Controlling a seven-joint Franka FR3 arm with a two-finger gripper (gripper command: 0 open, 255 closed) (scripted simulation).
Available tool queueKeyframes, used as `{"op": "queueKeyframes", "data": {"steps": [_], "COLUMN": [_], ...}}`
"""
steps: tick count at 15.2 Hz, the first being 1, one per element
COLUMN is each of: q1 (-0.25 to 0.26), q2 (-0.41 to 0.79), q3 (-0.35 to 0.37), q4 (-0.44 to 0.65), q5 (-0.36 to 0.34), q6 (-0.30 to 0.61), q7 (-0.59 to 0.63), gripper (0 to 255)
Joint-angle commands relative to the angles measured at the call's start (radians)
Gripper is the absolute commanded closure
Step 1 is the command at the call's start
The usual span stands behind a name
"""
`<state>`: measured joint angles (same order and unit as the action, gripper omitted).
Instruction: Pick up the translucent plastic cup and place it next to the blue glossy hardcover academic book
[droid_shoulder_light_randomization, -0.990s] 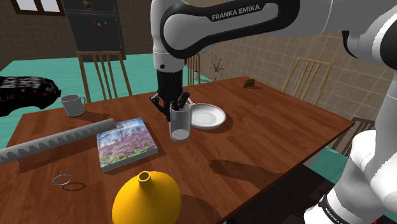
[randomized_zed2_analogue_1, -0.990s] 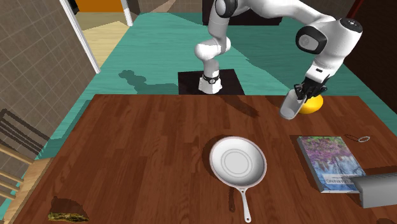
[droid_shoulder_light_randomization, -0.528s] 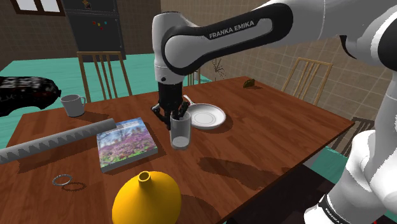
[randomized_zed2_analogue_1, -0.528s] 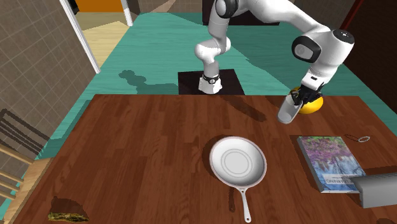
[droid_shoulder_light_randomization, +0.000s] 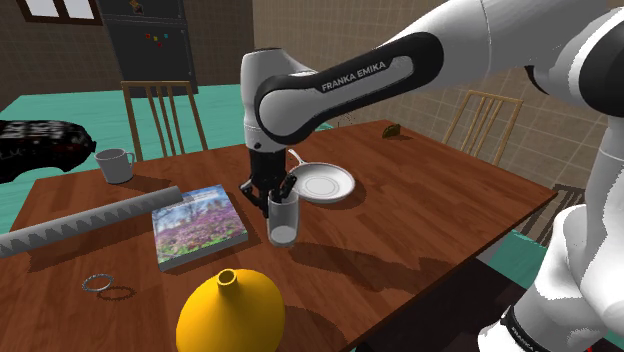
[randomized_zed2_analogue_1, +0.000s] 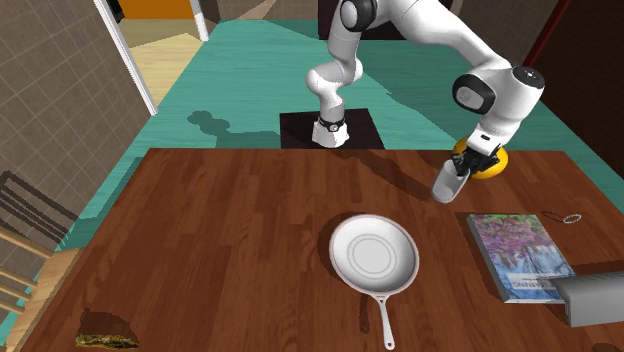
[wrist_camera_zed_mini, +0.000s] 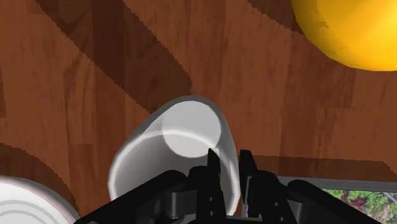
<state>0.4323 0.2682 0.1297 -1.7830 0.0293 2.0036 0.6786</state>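
Fingers (wrist_camera_zed_mini: 213, 172) clamped on the side wall of the cup (wrist_camera_zed_mini: 181, 137) at its rim, with one finger inside the mouth and the other outside, as the wrist view records. The cup is pale grey and translucent, with a whitish base. In the shoulder view it hangs close to upright under the hand, just beside the book (droid_shoulder_light_randomization: 198, 226) on that view's right, with a narrow strip of bare tabletop (droid_shoulder_light_randomization: 430, 210) between the two. Whether the cup's base touches the wood cannot be determined. The second exterior view shows it leaning somewhat. The book lies flat and closed, and its cover carries a picture of pink and purple blossom. A white frying pan (droid_shoulder_light_randomization: 322, 183) lies near the cup on the side away from the book, apart from it. A yellow round-bodied vase (droid_shoulder_light_randomization: 230, 315) stands at the near edge in the shoulder view, well apart from the cup. Beyond the book lie a grey ribbed tube (droid_shoulder_light_randomization: 90, 222) and a white mug (droid_shoulder_light_randomization: 117, 164). A small metal ring (droid_shoulder_light_randomization: 96, 283) lies near the book's lower corner.
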Motion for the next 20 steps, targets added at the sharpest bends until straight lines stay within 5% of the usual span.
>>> {"op": "queueKeyframes", "data": {"steps": [1,11,12,17,20], "q1": [0.001,0.001,0.001,0.001,-0.002], "q2": [0.010,0.021,0.021,0.021,-0.007], "q3": [0.000,0.000,0.000,0.000,-0.001], "q4": [-0.014,-0.029,-0.029,-0.029,0.035], "q5": [-0.001,-0.002,-0.002,-0.002,0.000], "q6": [0.024,0.051,0.051,0.051,-0.041], "q7": [0.000,0.000,0.000,0.000,-0.002], "gripper": [255,255,0,0,0]}}
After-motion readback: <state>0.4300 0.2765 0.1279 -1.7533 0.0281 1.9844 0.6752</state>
